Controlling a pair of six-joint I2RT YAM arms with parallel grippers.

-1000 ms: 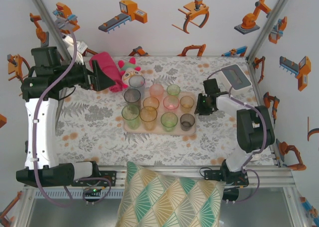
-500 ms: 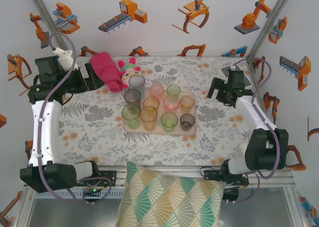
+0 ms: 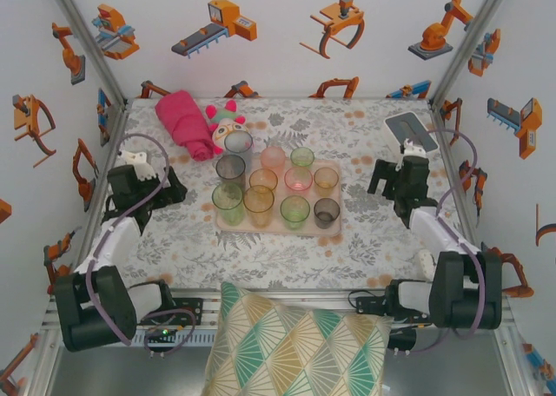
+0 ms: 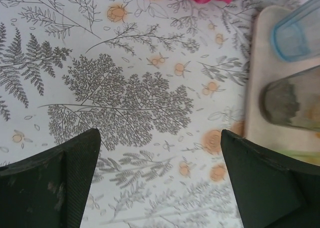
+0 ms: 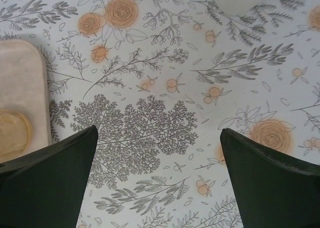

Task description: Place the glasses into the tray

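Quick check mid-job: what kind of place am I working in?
Probably a staged robot-testing booth: white walls with orange robot-arm stickers, aluminium frame struts, and a floral-print tablecloth.

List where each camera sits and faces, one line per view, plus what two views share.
Top external: above and behind the arms, looking down on the tray of glasses; both arms, left hand and right hand show.
Left wrist: on the left arm, facing down at tablecloth and the tray's edge; its two fingers show.
Right wrist: on the right arm, facing down at tablecloth and a tray corner; its fingers show.
Shared: top external and left wrist both show the grey glass.
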